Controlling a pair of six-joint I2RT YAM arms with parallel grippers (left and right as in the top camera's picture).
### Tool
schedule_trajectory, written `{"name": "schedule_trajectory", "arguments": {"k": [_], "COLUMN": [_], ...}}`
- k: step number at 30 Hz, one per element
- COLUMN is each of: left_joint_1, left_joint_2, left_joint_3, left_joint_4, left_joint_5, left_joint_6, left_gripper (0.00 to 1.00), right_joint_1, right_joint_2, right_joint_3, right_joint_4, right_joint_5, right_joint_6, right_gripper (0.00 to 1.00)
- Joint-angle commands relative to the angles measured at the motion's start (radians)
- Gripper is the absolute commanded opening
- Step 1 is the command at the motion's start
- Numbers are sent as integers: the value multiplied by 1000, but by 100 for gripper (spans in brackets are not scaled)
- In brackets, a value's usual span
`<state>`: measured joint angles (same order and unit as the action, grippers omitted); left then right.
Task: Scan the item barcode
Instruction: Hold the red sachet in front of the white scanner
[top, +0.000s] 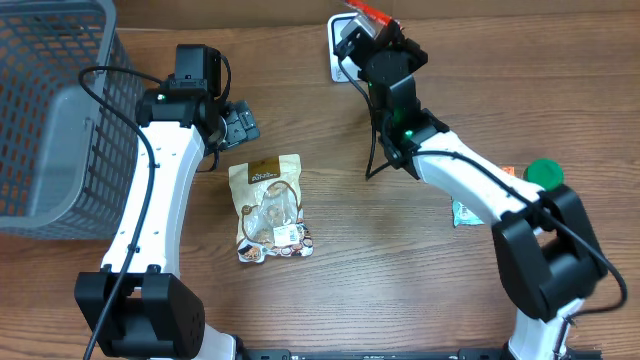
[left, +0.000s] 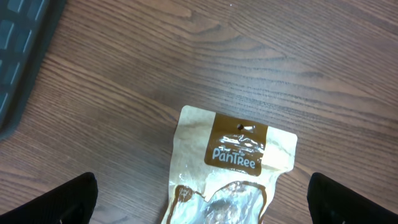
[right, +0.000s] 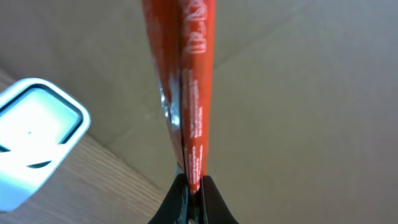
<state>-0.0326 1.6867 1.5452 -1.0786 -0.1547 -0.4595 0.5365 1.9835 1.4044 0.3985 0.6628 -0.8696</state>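
A flat orange packet (right: 186, 74) stands edge-on in my right gripper (right: 194, 186), whose jaws are shut on its lower end. Overhead, this gripper (top: 372, 30) holds the orange packet (top: 370, 12) at the table's far edge, right above the white barcode scanner (top: 338, 55). The scanner (right: 34, 137) shows to the left of the packet in the right wrist view. My left gripper (top: 240, 125) hangs open above the top of a beige and brown snack pouch (top: 268, 208) lying flat. In the left wrist view its black fingertips (left: 74, 199) stand wide either side of the pouch (left: 236, 155), holding nothing.
A grey plastic basket (top: 50, 110) fills the far left. By the right arm lie a green round lid (top: 545, 172) and a small teal packet (top: 465, 212). A cardboard wall (right: 298, 93) stands behind the scanner.
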Motion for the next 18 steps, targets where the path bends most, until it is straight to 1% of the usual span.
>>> {"name": "schedule_trajectory", "arguments": {"k": [1,2,3,6,7,11,13,18], "left_joint_1": [-1,-1,-1,-1,-1,-1,-1,-1], "left_joint_2": [-5,-5,-5,-5,-5,-5,-5,-5], "left_joint_3": [9,9,9,9,9,9,9,9], "left_joint_4": [-2,-2,-2,-2,-2,-2,-2,-2], "left_joint_5": [-12,-12,-12,-12,-12,-12,-12,-12], "left_joint_6": [23,23,23,23,23,23,23,23], "left_gripper": [100,99,100,100,100,100,100,100], "right_joint_1": [-31,-41,-46,-60,-60,-61,-61,-60], "right_joint_2": [70,111,133,190,202,250,272,339], "right_joint_3": [16,16,16,16,18,58,90,196], "right_joint_4": [118,198,229,312,320,318,303,266], "right_joint_5": [27,24,15,-16,-21,-22,-30,-44], "right_joint_6": [-89,-181,-233,-365,-386,-382,-360,-358], "right_gripper": [4,4,4,4,4,4,4,4]}}
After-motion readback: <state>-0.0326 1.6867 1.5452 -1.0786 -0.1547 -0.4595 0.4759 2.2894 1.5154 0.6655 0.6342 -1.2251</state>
